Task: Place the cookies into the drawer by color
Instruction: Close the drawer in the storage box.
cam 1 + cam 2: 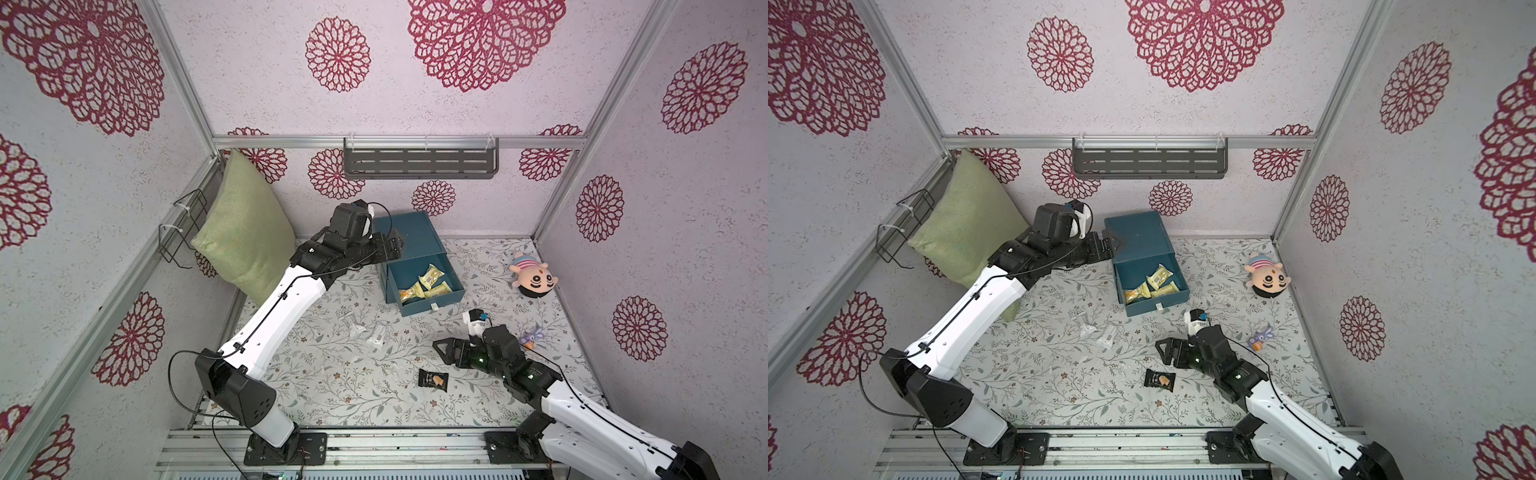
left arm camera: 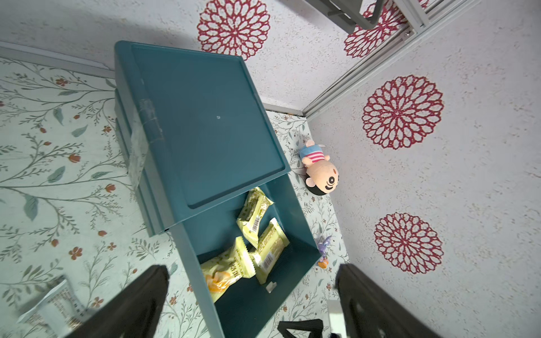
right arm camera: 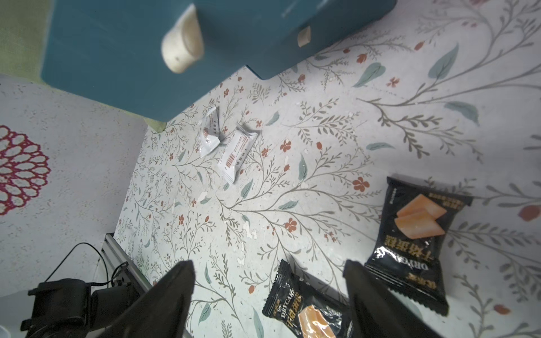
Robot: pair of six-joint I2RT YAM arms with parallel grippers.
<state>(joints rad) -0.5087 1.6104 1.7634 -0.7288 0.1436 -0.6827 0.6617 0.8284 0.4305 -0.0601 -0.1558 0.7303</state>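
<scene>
Three yellow wrapped cookie packets (image 2: 270,245) in open teal plastic drawer (image 2: 295,216), frame centre; left gripper (image 2: 253,272) wide, empty. Right gripper (image 3: 269,266) spread in the air, clear of black foil packet (image 3: 307,310), lower centre: pinch mid-body, not crimp.

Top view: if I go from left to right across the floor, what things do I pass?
green pillow → leftmost clear cookie packet → blue drawer chest → plush doll

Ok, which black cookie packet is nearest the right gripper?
The black packet on the table below, seen in the wrist view between the fingers of the open right gripper; the other black packet lies outside them.
</scene>
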